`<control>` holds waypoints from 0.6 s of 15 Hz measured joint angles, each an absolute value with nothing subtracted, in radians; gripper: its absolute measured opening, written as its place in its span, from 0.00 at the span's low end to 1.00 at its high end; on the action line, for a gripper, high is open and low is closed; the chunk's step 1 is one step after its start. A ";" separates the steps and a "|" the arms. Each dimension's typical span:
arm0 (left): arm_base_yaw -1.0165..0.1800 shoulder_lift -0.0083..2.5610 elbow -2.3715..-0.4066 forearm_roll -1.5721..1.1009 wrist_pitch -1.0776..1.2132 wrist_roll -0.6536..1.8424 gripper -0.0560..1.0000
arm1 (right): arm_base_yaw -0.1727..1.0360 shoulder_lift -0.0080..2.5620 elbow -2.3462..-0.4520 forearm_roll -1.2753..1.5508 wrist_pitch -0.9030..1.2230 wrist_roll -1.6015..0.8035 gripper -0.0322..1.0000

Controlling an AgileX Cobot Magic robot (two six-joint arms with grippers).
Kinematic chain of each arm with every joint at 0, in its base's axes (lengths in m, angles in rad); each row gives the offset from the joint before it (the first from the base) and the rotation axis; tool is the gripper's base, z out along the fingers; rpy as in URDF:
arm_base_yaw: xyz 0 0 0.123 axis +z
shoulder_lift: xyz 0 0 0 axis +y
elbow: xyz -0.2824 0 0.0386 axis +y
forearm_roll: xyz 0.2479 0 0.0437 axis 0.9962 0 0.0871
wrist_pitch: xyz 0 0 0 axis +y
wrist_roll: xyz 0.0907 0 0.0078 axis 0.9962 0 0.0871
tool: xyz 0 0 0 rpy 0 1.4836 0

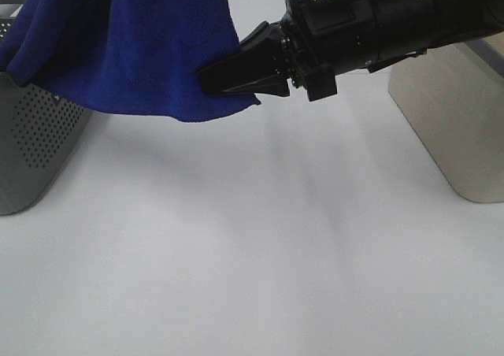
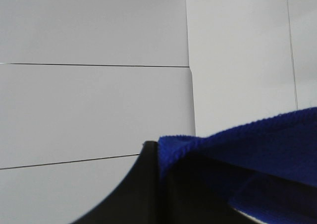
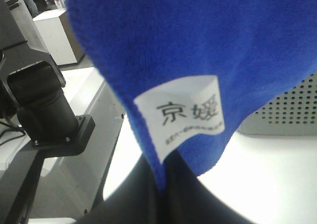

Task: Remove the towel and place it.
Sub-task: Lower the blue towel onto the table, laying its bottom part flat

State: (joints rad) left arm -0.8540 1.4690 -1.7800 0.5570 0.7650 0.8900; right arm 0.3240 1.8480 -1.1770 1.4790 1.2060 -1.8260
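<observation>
**Exterior high.** The towel (image 1: 126, 49) was seen hanging in the upper left of the view, held clear of the table (image 1: 252, 254). Its left part was draped in front of the top of a perforated box (image 1: 31, 135). The right gripper (image 1: 216, 80) was seen reaching in from the upper right, past the plain box (image 1: 449, 127) and across the middle. Its fingers were pressed together at the towel's lower right corner. The left gripper was not seen in this view.

**Left wrist.** The left gripper (image 2: 156, 154) was recorded as closed, with a folded blue edge of the towel (image 2: 267, 140) pinched at its dark fingertips. The cloth was seen running away from the tips to one side. Only white panels (image 2: 99, 110) were noted behind.

**Right wrist.** The towel (image 3: 198, 35) was seen filling most of the frame, very near the lens. Its white tag (image 3: 185, 117), printed with dark characters, was noted lying just beyond the fingertips. The right gripper (image 3: 163, 184) was recorded as clamped on the towel edge right by the tag, with the cloth drawn in between the two dark fingers. The perforated box (image 3: 287, 110) was seen behind the towel, standing on the table (image 3: 277, 184). A black arm link (image 3: 44, 100) was noted on the far side.
</observation>
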 joint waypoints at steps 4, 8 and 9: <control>-0.854 1.469 -1.780 0.544 0.765 0.870 0.05 | 0.324 1.848 -1.189 1.449 1.141 -1.563 0.05; -0.854 1.469 -1.780 0.547 0.765 0.674 0.05 | 0.324 1.793 -1.279 1.244 1.107 -1.264 0.05; -0.854 1.469 -1.780 0.547 0.765 0.609 0.05 | 0.324 1.765 -1.316 1.159 1.096 -1.169 0.05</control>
